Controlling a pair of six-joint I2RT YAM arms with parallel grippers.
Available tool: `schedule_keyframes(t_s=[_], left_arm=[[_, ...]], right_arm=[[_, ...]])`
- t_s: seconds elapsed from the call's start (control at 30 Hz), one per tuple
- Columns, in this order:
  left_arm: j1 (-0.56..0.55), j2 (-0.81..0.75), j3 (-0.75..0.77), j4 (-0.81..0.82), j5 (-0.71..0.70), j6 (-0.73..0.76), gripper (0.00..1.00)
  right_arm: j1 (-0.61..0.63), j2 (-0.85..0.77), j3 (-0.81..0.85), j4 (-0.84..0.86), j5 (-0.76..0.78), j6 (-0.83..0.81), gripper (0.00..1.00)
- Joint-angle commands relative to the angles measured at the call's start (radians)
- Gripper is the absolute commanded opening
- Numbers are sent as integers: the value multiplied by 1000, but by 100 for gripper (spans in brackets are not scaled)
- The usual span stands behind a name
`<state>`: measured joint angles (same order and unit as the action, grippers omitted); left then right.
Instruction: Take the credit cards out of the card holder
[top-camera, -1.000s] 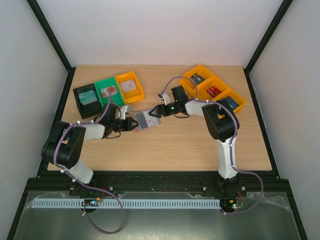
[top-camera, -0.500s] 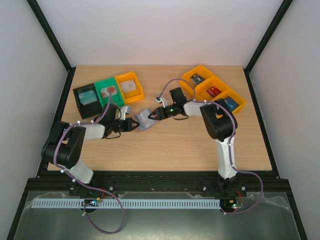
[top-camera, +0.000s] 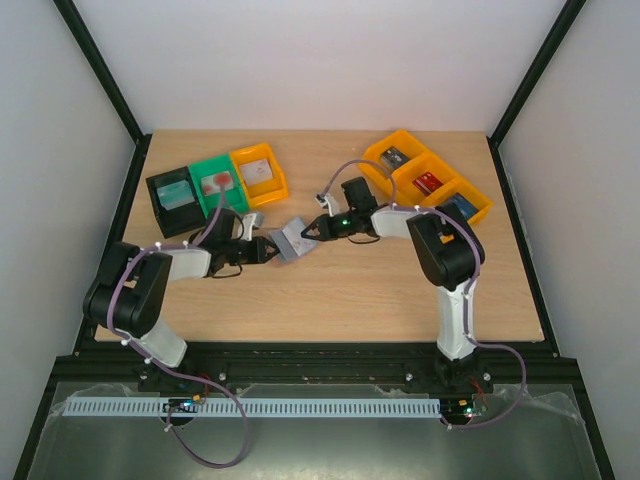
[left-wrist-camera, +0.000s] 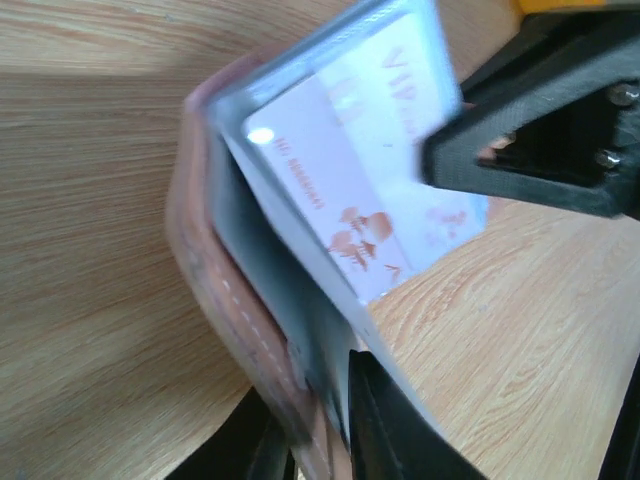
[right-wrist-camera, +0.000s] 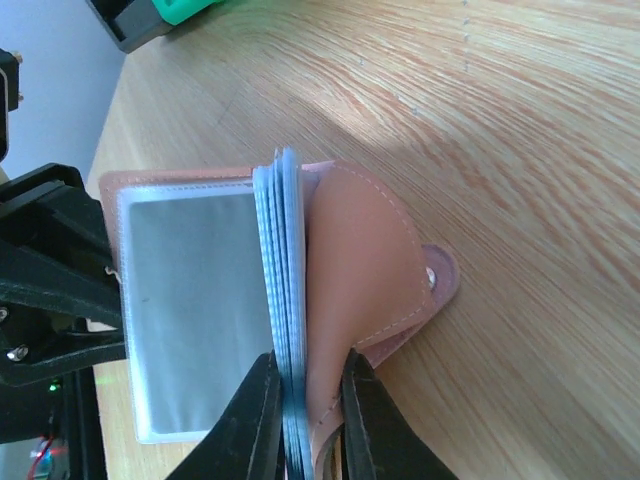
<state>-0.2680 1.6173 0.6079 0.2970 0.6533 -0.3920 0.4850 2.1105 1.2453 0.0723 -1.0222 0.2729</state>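
The card holder (top-camera: 289, 241), tan leather with clear sleeves, is held between both grippers just above the table. My left gripper (top-camera: 268, 248) is shut on its leather cover and a sleeve, its jaws (left-wrist-camera: 318, 410) pinching the lower edge. My right gripper (top-camera: 309, 232) is shut on the stack of sleeves and the snap flap (right-wrist-camera: 305, 375). A whitish credit card with red print (left-wrist-camera: 350, 160) sits inside a sleeve in the left wrist view. The right wrist view shows a grey panel (right-wrist-camera: 195, 300) in another sleeve beside the tan flap (right-wrist-camera: 365, 260).
At the back left stand a black bin (top-camera: 172, 195), a green bin (top-camera: 214, 184) and an orange bin (top-camera: 259, 173), each with a card in it. A row of orange bins (top-camera: 426, 180) holding small items stands at the back right.
My right gripper went from open to shut on the holder's sleeves and flap. The holder, spread flat a second ago, is now partly folded up between the two grippers.
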Motion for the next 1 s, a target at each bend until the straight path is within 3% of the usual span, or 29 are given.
schedule_keyframes(t_s=[0.0,0.17,0.27,0.37,0.57,0.7,0.97], left_arm=[[7,-40,30,-27,-48,26,21],[38,-105,18,-28,-55,26,51],[56,-147,5,-22,-60,30,58],[75,-191,8,-25,-49,34,58],[77,-263,51,-2,109,15,43],[44,-293,107,-17,207,21,41],[46,-342,120,-6,251,-19,51]], right_arm=[[15,-160,-71,12,203,69,1],[15,-318,-192,8,406,98,2],[16,-395,-255,11,489,125,2],[20,-465,-305,31,559,165,2],[71,-587,-340,119,645,234,2],[80,-599,-359,279,486,336,1],[89,-604,-404,564,304,523,2]])
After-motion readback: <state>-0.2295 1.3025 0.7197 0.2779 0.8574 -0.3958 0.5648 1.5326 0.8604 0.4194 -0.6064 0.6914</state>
